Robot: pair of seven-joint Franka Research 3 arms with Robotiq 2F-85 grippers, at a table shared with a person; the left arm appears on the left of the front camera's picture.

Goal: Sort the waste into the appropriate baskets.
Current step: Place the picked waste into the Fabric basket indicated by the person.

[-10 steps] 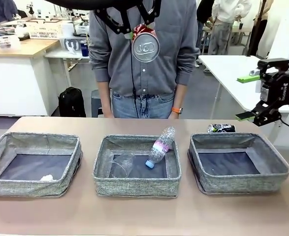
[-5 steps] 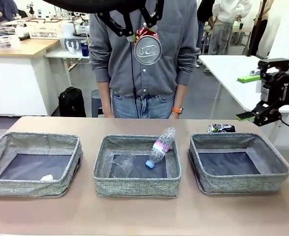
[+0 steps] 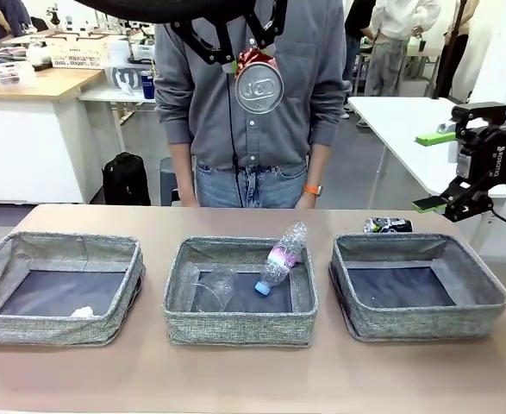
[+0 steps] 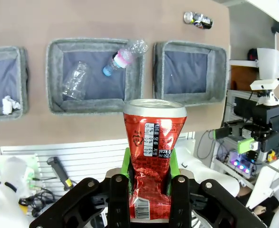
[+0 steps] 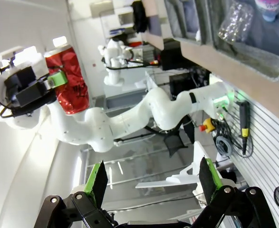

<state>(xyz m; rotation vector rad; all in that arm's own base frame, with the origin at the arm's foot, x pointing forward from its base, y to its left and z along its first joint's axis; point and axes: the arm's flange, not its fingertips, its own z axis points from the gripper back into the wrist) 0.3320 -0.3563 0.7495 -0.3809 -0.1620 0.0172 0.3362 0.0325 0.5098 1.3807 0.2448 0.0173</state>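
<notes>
My left gripper [image 3: 251, 62] hangs high over the middle basket [image 3: 235, 329], shut on a dented red can [image 3: 259, 85]. In the left wrist view the red can [image 4: 153, 152] stands between the green pads of the left gripper [image 4: 149, 176]. A clear bottle [image 3: 280, 257] leans on the middle basket's far right rim, blue cap down, beside a clear cup [image 3: 214, 289]. A white paper ball [image 3: 82, 311] lies in the left basket [image 3: 28, 329]. A dark can [image 3: 387, 225] lies on the table behind the right basket [image 3: 425, 325]. My right gripper [image 3: 432, 171] is open in the air at the far right.
A person in a grey shirt [image 3: 304, 103] stands at the table's far edge behind the middle basket. The table's bare front strip [image 3: 253, 379] runs before the baskets. A white table [image 3: 399, 121] stands behind my right gripper.
The left gripper with the red can held almost still. The right arm has not moved.
</notes>
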